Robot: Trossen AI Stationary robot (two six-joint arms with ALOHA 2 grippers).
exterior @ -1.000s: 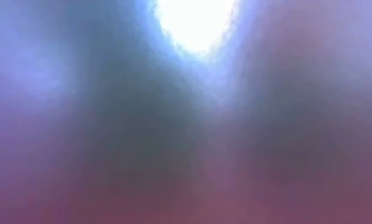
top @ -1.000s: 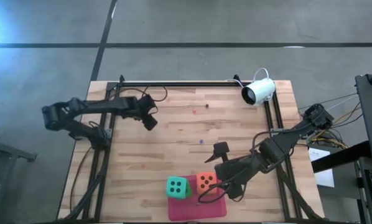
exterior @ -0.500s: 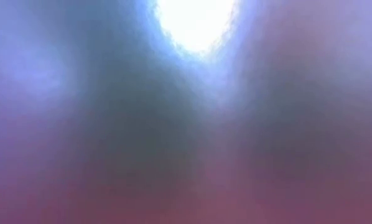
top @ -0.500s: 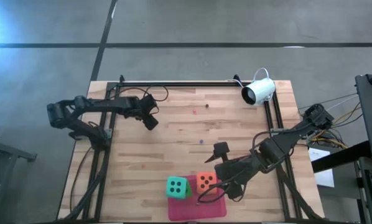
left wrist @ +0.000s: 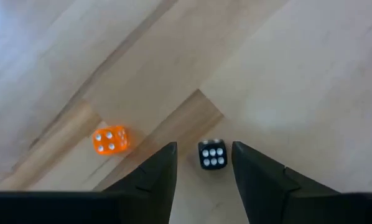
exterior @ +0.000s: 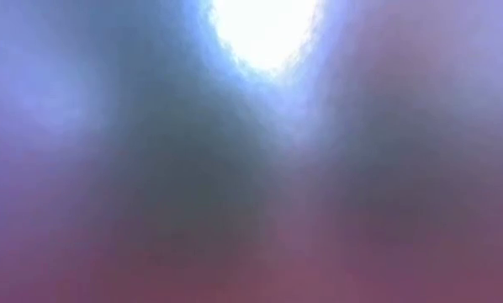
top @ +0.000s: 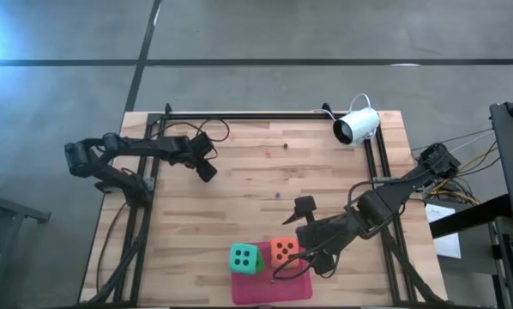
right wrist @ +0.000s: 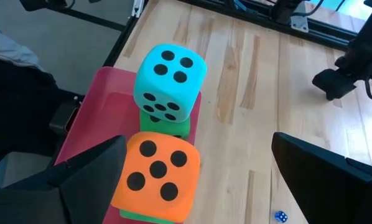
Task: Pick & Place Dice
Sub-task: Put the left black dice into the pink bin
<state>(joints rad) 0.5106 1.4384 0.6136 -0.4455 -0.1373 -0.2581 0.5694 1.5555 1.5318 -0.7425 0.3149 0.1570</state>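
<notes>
On the pink mat [top: 272, 290] at the table's near edge, a teal die [top: 245, 257] sits on top of a green die [right wrist: 167, 127]. Beside them an orange-red die [top: 283, 251] rests on another green die [right wrist: 142, 214]. My right gripper [top: 301, 245] hangs above the orange-red die [right wrist: 155, 177], open wide, with one finger showing on either side of it and nothing between them. My left gripper [top: 206, 167] is over the far left of the table, pointing steeply down. Its fingers are open [left wrist: 203, 146] and hold nothing.
Three tiny dice lie on the bare wood: a black one [left wrist: 212, 154], an orange one [left wrist: 110, 139] and a blue one [right wrist: 279, 216]. A white camera [top: 358, 126] stands at the far right corner. A black frame runs along the table's left, far and right edges.
My left gripper has sunk a little toward the table at the far left, its arm shifting slightly.
</notes>
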